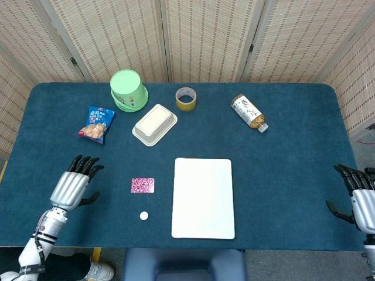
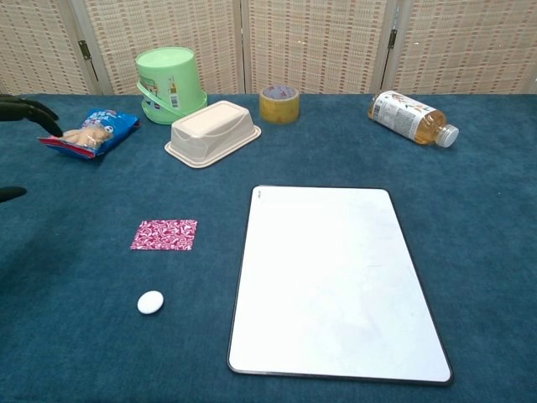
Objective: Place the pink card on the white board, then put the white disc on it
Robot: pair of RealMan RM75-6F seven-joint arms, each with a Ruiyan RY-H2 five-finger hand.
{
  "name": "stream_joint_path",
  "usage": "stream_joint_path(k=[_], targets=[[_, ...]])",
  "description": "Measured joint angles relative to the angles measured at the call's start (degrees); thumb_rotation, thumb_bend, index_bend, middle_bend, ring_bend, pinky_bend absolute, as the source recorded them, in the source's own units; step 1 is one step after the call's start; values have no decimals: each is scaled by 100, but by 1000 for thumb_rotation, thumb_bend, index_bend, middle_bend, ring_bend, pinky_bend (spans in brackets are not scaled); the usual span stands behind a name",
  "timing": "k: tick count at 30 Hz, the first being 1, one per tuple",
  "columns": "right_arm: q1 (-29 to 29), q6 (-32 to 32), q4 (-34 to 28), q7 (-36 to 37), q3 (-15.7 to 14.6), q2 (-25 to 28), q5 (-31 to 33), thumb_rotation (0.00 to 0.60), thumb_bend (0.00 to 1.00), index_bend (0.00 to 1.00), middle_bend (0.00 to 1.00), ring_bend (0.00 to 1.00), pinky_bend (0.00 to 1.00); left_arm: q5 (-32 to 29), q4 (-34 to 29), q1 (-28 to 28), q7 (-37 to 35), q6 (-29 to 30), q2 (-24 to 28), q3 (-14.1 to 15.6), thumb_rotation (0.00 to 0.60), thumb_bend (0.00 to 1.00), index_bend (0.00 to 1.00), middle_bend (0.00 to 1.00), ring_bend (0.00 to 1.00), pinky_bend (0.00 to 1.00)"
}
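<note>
The pink patterned card (image 1: pixel 142 185) (image 2: pixel 164 234) lies flat on the blue cloth, left of the white board (image 1: pixel 203 197) (image 2: pixel 331 279). A small white disc (image 1: pixel 143 215) (image 2: pixel 150 302) sits just in front of the card. My left hand (image 1: pixel 75 183) hovers over the cloth to the left of the card, fingers spread, holding nothing; in the chest view only its dark fingertips (image 2: pixel 21 107) show at the left edge. My right hand (image 1: pixel 361 196) stays at the table's right edge, fingers apart and empty.
Along the back stand a green bucket (image 1: pixel 128 89), a tape roll (image 1: pixel 186 98), a beige lidded box (image 1: pixel 154 124), a snack bag (image 1: pixel 96 123) and a lying bottle (image 1: pixel 249 112). The blue table (image 1: pixel 293 158) ends near both hands.
</note>
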Motion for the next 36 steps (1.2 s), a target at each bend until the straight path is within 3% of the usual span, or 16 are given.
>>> stream_joint_path(k=[7,16,25,36], targets=[[-44,62,-30,-18,-6,13,0,600,292,113,153,124,114,-576,212,-675,424,-794,-376,-76,600,354,248,121,98,0],[-46,60,-1,3,-11,-10,-17,600,291,113,155,123,114,-1526,580,-1229,1027,-1271,-910,-75,600,359,254,108,93,0],[-76,79,48,57,-25,-25,-11,600,292,113,155,122,114,-2223,874,-1678,1513,-1334,-1454,-1,600,359,262,106,92,0],[-129,106,135,144,-34,-43,24,600,291,114,155,122,114,-2618,1215,-1998,1829,-1145,-1954,143,600,359,287,106,92,0]])
